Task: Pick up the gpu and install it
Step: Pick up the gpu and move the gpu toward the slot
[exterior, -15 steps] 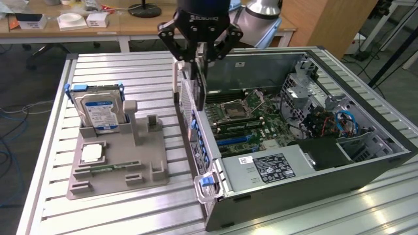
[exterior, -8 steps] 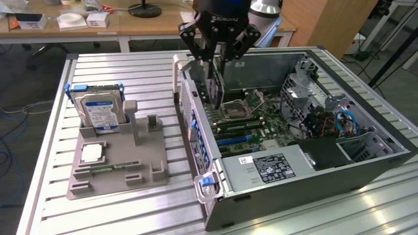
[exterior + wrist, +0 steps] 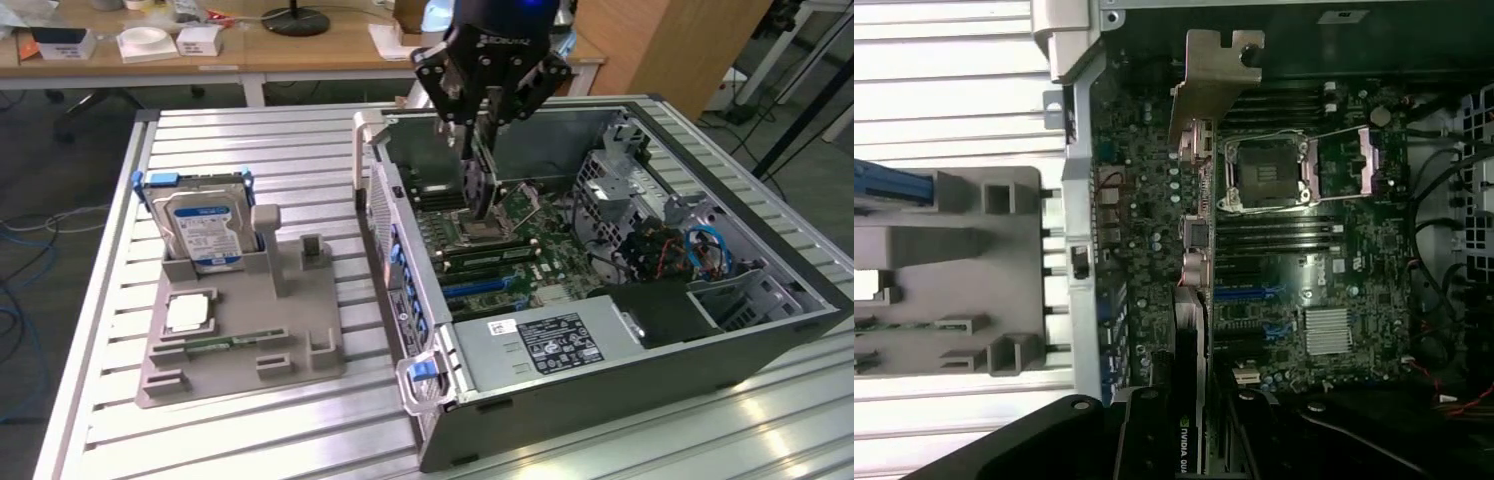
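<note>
We are gripping the gpu (image 3: 483,185) edge-on in the clenched gripper (image 3: 481,120), above the motherboard (image 3: 527,250) inside the open case (image 3: 641,400), so the pickup is looking done and the seating not yet. In the exterior view, the hard drive (image 3: 203,225) is standing in the grey holder (image 3: 240,350) at nine o'clock of the case, and cables (image 3: 701,250) at three o'clock are crowding the board

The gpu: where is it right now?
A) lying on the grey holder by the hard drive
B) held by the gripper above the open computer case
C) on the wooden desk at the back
B: the gripper holds the gpu on edge over the motherboard inside the open computer case.
</note>
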`<state>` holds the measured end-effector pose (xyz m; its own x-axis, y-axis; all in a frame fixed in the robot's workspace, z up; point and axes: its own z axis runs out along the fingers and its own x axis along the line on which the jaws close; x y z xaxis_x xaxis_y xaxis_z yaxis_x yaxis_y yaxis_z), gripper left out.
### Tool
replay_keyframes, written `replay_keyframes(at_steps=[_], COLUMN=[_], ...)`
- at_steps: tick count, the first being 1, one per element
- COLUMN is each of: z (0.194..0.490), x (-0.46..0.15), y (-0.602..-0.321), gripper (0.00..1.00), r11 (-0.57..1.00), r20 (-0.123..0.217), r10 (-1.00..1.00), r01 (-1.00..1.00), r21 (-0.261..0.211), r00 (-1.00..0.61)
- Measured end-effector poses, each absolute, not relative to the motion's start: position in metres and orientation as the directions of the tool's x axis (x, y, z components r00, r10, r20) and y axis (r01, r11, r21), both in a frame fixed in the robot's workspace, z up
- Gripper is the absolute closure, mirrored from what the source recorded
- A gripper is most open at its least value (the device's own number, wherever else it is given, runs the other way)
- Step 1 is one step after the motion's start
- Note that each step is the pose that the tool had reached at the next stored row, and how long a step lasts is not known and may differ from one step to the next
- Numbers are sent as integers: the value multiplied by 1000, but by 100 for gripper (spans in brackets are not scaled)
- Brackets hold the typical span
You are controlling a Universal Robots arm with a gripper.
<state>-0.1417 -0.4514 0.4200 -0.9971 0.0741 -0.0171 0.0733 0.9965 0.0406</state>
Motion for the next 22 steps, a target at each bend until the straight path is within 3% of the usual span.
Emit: replay_keyframes(at_steps=[15,22], z=[418,418], x=[-74,-73], y=[-451,-451], gripper=[74,74], r11=[997,997], r20=[-16,-16], r10=[74,73], r01=[73,72], r21=[41,41], r00=[-997,-997])
